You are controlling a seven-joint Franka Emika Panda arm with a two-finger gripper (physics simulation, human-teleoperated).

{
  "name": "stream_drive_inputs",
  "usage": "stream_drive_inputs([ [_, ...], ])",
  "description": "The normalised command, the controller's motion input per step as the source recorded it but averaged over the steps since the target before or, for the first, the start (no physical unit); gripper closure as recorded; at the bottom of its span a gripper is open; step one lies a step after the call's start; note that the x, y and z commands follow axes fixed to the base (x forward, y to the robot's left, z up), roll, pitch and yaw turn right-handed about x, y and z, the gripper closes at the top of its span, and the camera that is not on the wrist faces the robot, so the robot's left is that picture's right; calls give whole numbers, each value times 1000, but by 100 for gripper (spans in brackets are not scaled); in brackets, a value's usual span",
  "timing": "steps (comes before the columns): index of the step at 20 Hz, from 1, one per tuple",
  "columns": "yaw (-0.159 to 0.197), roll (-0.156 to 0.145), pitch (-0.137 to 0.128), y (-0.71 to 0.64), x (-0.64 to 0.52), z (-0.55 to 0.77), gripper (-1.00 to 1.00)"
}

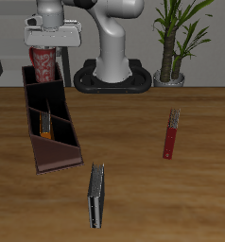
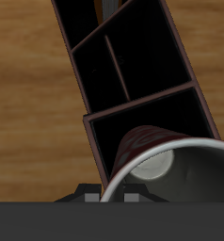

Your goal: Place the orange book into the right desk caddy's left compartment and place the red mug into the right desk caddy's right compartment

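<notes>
Red mug (image 1: 44, 62) is hanging clamped in the claw (image 1: 45, 57) just above the right compartment (image 2: 153, 120) of the right desk caddy (image 1: 61, 151), not yet released, while the orange book (image 1: 47, 129) is already standing in the left compartment.

— What sort of place is this?
— A simulated study or office: a wooden desk (image 1: 133, 123) carries a desk caddy (image 1: 50, 128), a red book (image 1: 171, 133) and a grey book (image 1: 96, 196).
— Anything else?
— A potted plant (image 1: 176, 38) at the back.
</notes>
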Motion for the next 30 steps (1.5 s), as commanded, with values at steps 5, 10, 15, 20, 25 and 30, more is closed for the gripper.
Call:
stream_drive_inputs([
  [5, 17, 7, -15, -74, -3, 52, 100],
  [10, -7, 21, 4, 59, 30, -42, 100],
  [15, -20, 14, 14, 62, 41, -82, 100],
  [20, -40, 2, 31, -2, 115, -186, 100],
  [25, -36, 2, 35, -9, 106, -235, 100],
  [30, -29, 1, 19, 14, 37, -144, 100],
])
